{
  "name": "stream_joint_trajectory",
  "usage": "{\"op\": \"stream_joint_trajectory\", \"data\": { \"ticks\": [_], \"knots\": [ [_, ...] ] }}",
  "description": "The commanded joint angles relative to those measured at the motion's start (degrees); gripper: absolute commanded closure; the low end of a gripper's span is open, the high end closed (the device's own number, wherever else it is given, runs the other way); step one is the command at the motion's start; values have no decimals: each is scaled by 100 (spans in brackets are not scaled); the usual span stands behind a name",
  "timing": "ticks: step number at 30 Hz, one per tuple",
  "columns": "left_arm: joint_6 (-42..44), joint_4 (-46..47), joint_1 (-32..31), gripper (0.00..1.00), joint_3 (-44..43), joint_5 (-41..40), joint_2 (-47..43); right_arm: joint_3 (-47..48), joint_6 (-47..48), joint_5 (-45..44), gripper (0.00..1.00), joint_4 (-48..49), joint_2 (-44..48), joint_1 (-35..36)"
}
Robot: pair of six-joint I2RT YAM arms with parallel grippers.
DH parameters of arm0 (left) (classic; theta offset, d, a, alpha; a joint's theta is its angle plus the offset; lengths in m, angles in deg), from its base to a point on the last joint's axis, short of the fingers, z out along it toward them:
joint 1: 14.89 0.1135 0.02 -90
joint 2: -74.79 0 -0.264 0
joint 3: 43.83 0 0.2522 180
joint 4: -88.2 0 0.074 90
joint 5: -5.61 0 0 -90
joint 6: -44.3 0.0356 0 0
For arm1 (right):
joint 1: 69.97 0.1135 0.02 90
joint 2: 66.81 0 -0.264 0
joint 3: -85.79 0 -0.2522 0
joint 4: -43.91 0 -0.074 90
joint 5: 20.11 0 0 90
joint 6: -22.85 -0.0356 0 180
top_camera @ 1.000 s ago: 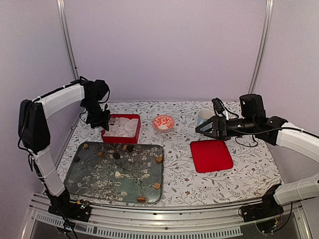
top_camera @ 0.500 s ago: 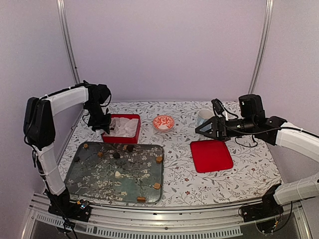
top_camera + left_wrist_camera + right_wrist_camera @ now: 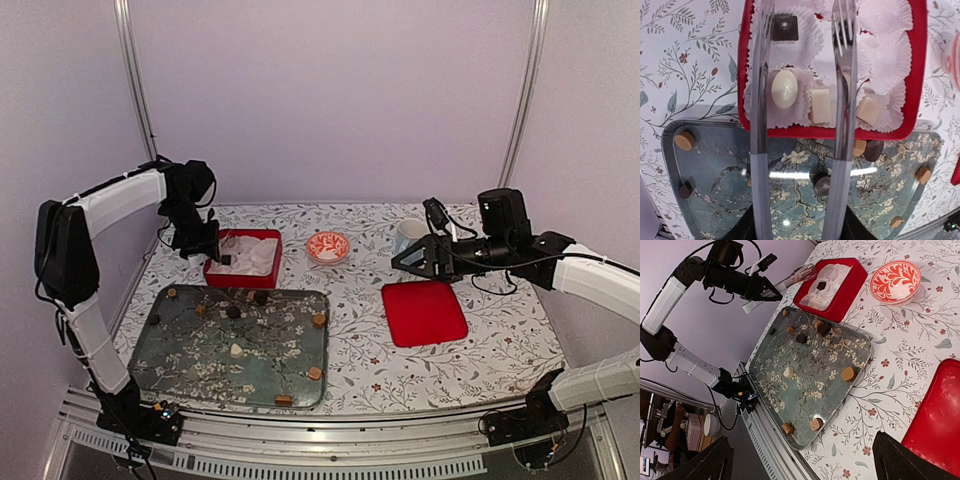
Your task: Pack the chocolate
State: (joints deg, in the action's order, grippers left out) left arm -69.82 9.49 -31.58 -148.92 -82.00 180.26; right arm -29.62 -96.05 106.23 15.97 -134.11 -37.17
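Observation:
The chocolate is split between two places. Several dark, caramel and cream pieces lie scattered on the blue floral tray (image 3: 200, 370) (image 3: 805, 390), such as a white lump (image 3: 235, 350) and a caramel cup (image 3: 319, 321). Others sit in white paper cups in the red box (image 3: 243, 277) (image 3: 830, 132): a dark square (image 3: 785, 27), a white oval (image 3: 784, 88) and a cream cube (image 3: 821, 105). My left gripper (image 3: 222, 250) (image 3: 805, 15) hovers over the box, its long metal fingers (image 3: 760, 100) apart and holding nothing. My right gripper (image 3: 405, 258) (image 3: 807, 465) is open above the table's right side.
A red-and-white patterned bowl (image 3: 328, 246) (image 3: 895, 281) stands right of the box. A red lid (image 3: 424, 312) (image 3: 940, 415) lies flat under the right arm, with a white mug (image 3: 408, 235) behind it. Purple walls close in the table on three sides.
The left gripper's fingers have spread wider over the red box, and the dark square now lies free in a paper cup. The right arm has not moved.

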Motion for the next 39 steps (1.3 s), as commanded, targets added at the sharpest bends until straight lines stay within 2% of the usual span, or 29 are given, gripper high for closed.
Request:
{"op": "stream_joint_trajectory", "data": {
  "ticks": [1, 10, 19, 28, 39],
  "knots": [
    [-34, 0, -38, 60, 408, 303, -952, 230, 148, 13, 1, -57, 65, -29],
    [-196, -333, -619, 59, 1512, 628, -2511, 106, 201, 141, 1, -71, 264, -28],
    [-794, -519, -1484, 56, 2551, 825, -3303, -106, 134, 279, 1, 76, 389, -28],
    [-1038, -283, -1920, 57, 3195, 571, -3010, -180, 37, 245, 1, 161, 474, -28],
    [-764, -77, -1965, 60, 2981, 227, -2372, -259, -43, 150, 1, 142, 575, -27]
  ]
}}
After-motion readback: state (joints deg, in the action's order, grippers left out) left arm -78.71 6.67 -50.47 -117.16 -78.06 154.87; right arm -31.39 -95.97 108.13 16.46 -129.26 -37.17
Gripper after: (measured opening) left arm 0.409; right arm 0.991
